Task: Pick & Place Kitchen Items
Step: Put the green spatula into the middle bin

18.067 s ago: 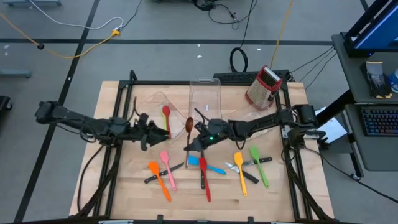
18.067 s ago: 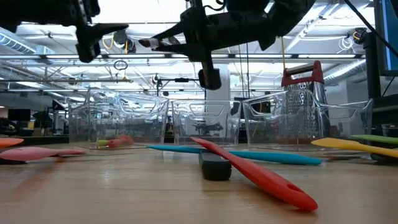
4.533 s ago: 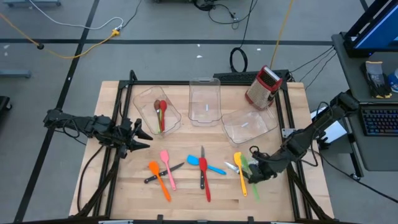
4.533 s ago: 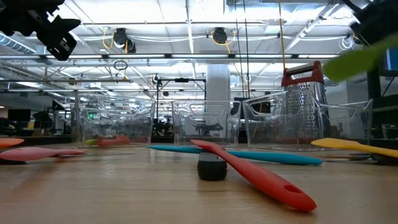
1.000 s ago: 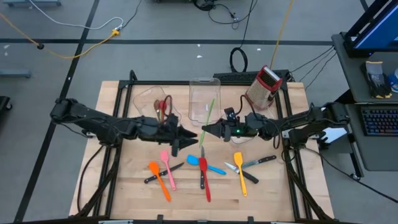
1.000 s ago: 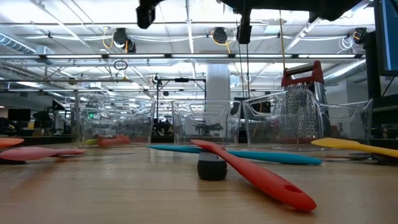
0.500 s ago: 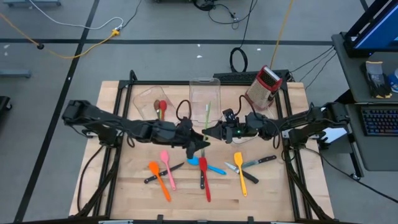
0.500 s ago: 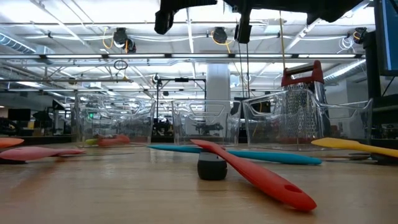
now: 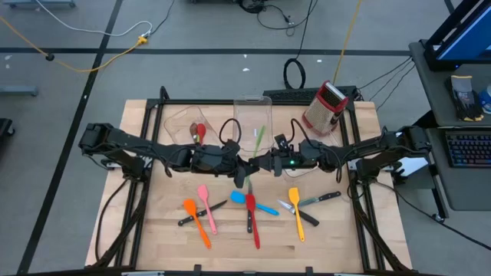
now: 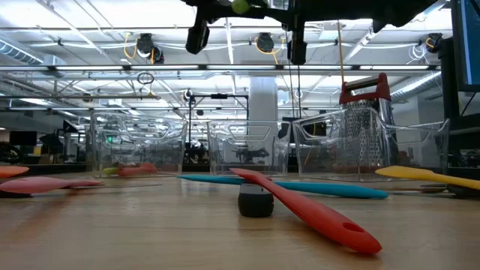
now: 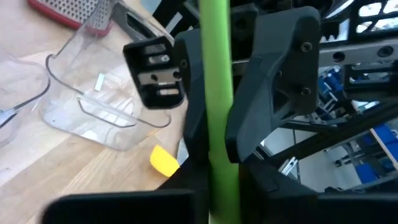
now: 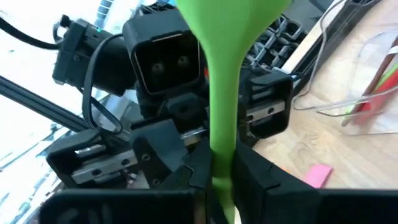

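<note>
Mid-air handover over the middle of the wooden table point(image 9: 153, 230), at the centre of the high view. Long green silicone spatula point(image 9: 257, 142) held between the two arms, long axis running from the meeting jaws up the frame, blade end over the middle clear plastic bin point(image 9: 252, 115). Right gripper point(image 9: 265, 163) clamped on the green handle, reaching in from the frame's right. Left gripper point(image 9: 244, 170) facing it from the frame's left, jaws drawn together around the same handle; grip firmness uncertain. Both arms equally near. Likely next: one side releasing, the other carrying the spatula onward.
</note>
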